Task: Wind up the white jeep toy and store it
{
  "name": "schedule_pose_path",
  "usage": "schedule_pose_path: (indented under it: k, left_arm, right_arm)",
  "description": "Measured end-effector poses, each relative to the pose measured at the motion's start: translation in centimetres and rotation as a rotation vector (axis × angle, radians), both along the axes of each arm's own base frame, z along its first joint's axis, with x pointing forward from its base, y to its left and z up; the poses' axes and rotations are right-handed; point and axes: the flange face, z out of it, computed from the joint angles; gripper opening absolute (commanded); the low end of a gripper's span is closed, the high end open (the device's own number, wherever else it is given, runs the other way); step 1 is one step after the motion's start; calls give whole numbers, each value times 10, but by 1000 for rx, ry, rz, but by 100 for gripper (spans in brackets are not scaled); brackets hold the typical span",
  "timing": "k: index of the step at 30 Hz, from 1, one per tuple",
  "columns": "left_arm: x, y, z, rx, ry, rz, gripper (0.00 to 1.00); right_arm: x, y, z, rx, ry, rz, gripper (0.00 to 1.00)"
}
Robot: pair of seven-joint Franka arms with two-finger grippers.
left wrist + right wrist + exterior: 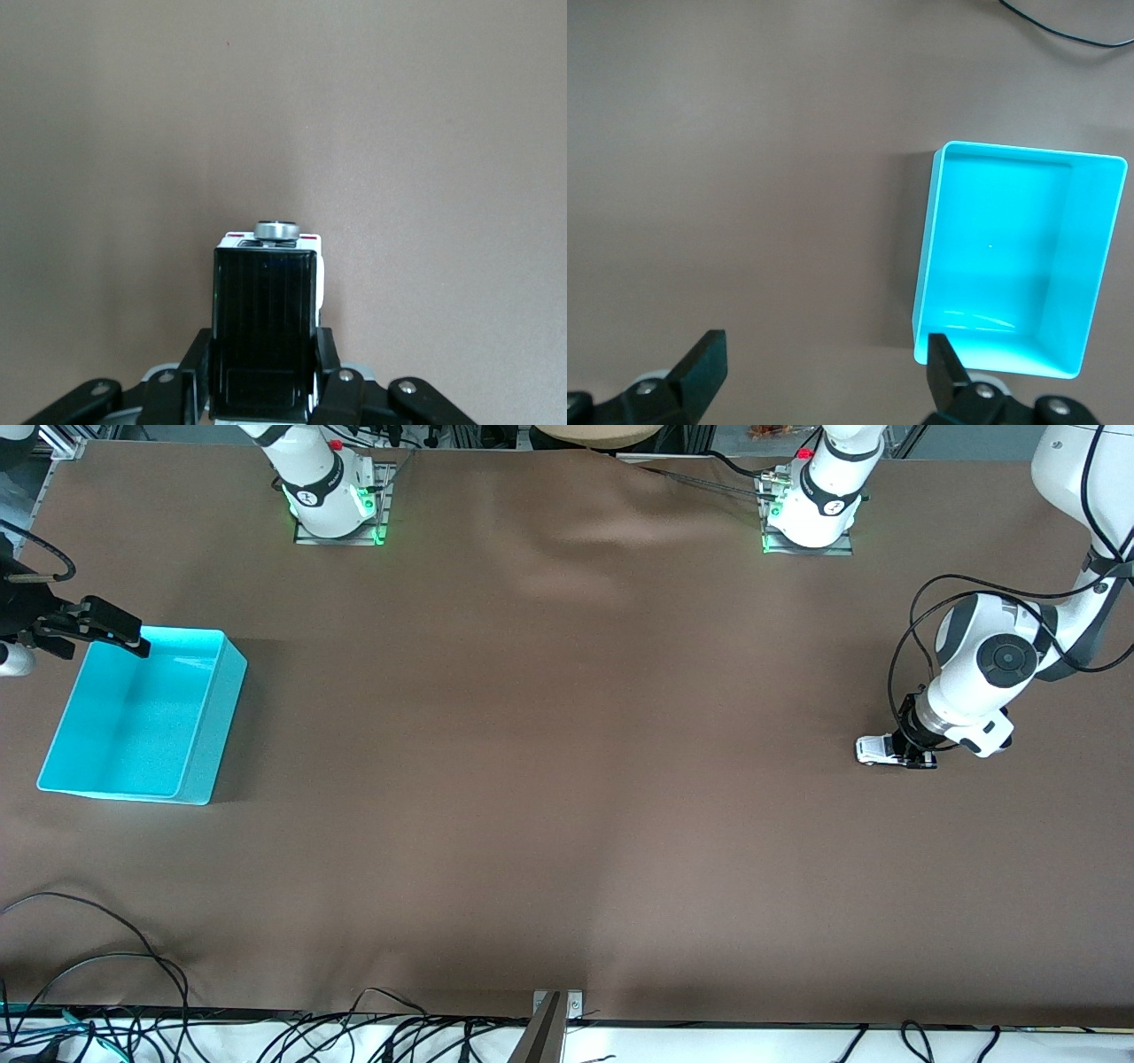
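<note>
You see the white jeep toy [877, 749] standing on the brown desk [567, 779] near the edge at the left arm's end, roughly midway between the edge where the bases stand and the edge nearest the front camera. Your left gripper [912, 755] is down at desk level and its fingers are pressed together on the jeep's sides, pinching it; the toy's white nose pokes out toward the middle of the desk while its other end sits between the black fingers [197, 363]. From the left wrist view you look straight down on the white jeep toy [266, 336]: its black roof fills the space between the two fingers, and a round silvery wheel-like part shows at the end away from the gripper. Nothing but bare brown cloth surrounds it. Well apart, at the right arm's end of the desk, the cyan bin [217, 717] rests upright on the cloth with its open top up, and you can see nothing inside it. Your right gripper [111, 631] waits in the air over the bin's corner nearest the bases, with its fingers [700, 363] spread wide and holding nothing.
</note>
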Motion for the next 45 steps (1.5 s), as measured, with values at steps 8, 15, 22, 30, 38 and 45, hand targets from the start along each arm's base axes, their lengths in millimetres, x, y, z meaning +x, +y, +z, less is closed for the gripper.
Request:
schedule_pose_path:
  k: [8,15,22,30,38,45]
  left_arm:
    - [0,5,-14,-17,11,8,100]
    - [14,30,-4,2,-6,19,100]
    - [21,38,23,51,12,-33,100]
    - [34,23,69,103,33,-137,100]
    - [66,23,148,87,64,-291,100]
    - [86,25,203,101,90,-504,100]
  right_arm:
    - [0,0,0,0,1,0,100]
    - [0,0,-1,0,2,0,100]
    - [0,0,-1,0,2,0,100]
    - [0,0,-1,0,2,0,100]
    - [0,0,-1,0,2,0,100]
    - [0,0,-1,0,2,0,100]
